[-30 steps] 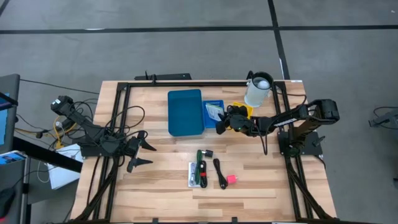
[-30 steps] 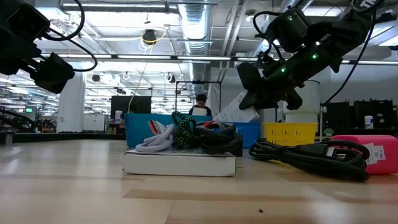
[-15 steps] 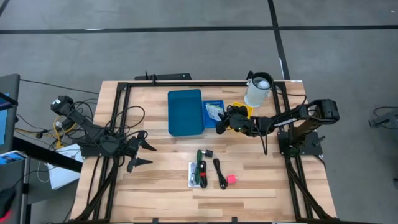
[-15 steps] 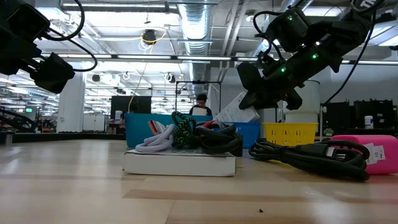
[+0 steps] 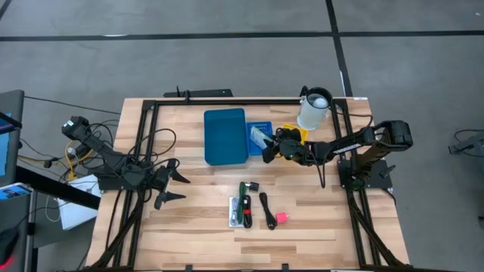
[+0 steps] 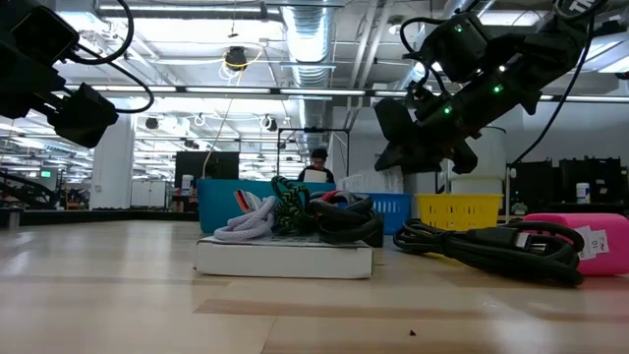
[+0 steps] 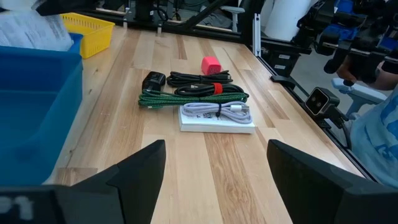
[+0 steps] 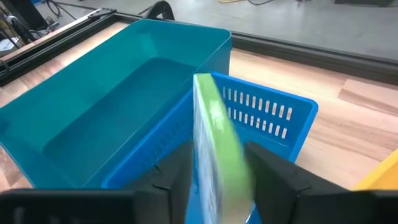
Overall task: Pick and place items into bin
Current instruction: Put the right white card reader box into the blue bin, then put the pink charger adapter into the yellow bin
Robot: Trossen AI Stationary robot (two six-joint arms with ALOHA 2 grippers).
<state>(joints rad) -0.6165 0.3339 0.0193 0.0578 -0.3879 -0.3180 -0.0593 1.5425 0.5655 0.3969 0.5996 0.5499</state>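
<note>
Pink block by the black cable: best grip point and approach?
Take the pink block across its short, flat sides, coming straight down. It sits low at the right end of the items, with bare table to its right. The black cable lies close on its left, so keep that finger tight to the block.

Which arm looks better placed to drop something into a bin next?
The right arm. Its hand is shut on a packet right above the blue basket. The left hand waits open at the table's left side, holding nothing, far from the bins.
</note>
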